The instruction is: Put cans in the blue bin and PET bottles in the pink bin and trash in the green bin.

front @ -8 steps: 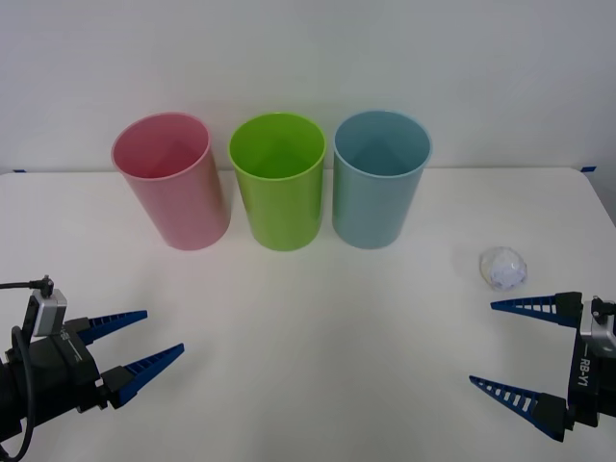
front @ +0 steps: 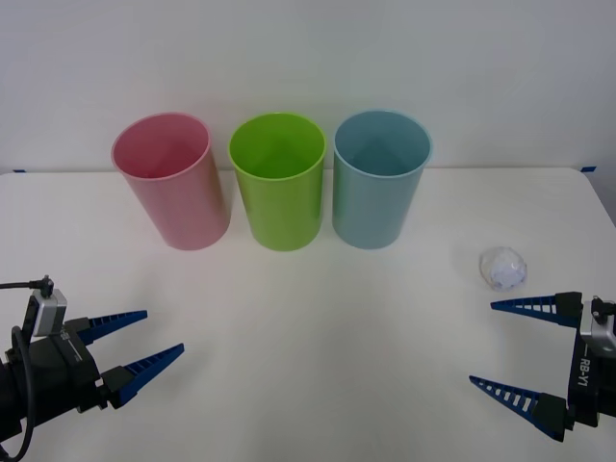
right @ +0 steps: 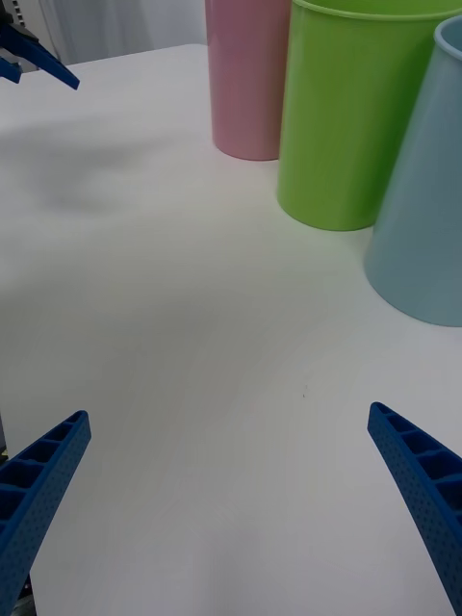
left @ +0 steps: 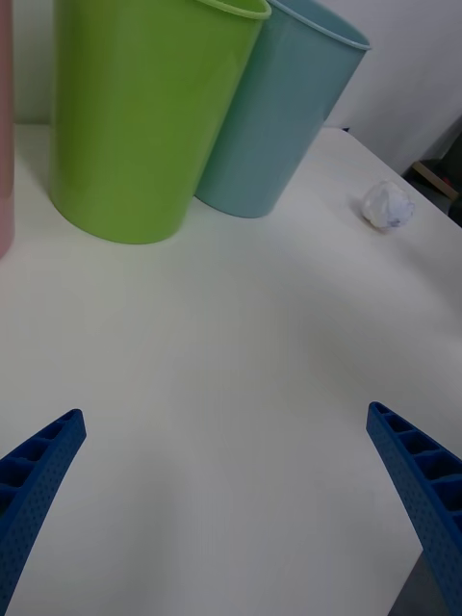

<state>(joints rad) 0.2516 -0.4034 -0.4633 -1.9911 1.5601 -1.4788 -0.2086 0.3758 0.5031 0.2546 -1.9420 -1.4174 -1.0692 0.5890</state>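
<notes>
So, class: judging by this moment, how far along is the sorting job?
Nothing looks done yet. The trash lies on the table, to the right of the blue bin and apart from it. Both grippers, left and right, sit open and empty near the table's front edge. Left to do: pick up the trash and drop it in the green bin.

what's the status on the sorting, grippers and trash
Left gripper and right gripper open, well above the white table. Crumpled whitish plastic film ball lies just beyond the right gripper. Nothing blocks the lime-green plastic bin.
</notes>
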